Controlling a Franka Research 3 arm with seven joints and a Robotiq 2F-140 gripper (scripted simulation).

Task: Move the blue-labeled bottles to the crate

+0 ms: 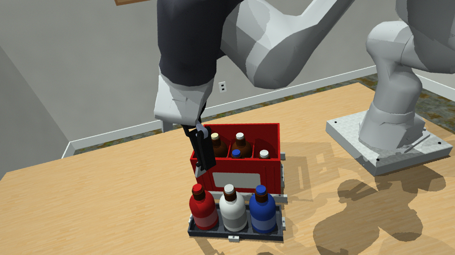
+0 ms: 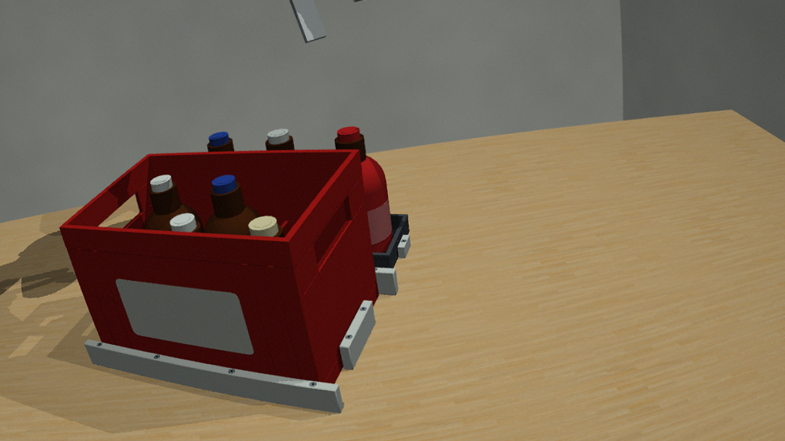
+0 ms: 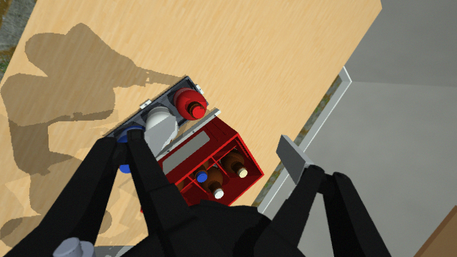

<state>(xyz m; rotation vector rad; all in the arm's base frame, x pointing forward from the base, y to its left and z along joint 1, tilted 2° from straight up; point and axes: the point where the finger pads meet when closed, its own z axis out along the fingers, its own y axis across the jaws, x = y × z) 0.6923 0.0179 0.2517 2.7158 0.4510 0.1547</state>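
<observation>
High above the crate (image 2: 288,248), empty jaws gape.

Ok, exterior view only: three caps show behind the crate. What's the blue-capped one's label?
Observer: Blue; the blue-capped bottle stands upright at the tray end nearest the robot base.
Operator: Gripper holding anything?
Observer: No; the wrist view shows the gripper open, one finger hiding most of that bottle.
Operator: Any free cell?
Observer: Top view: the crate's back right cell has no bottle.
</observation>
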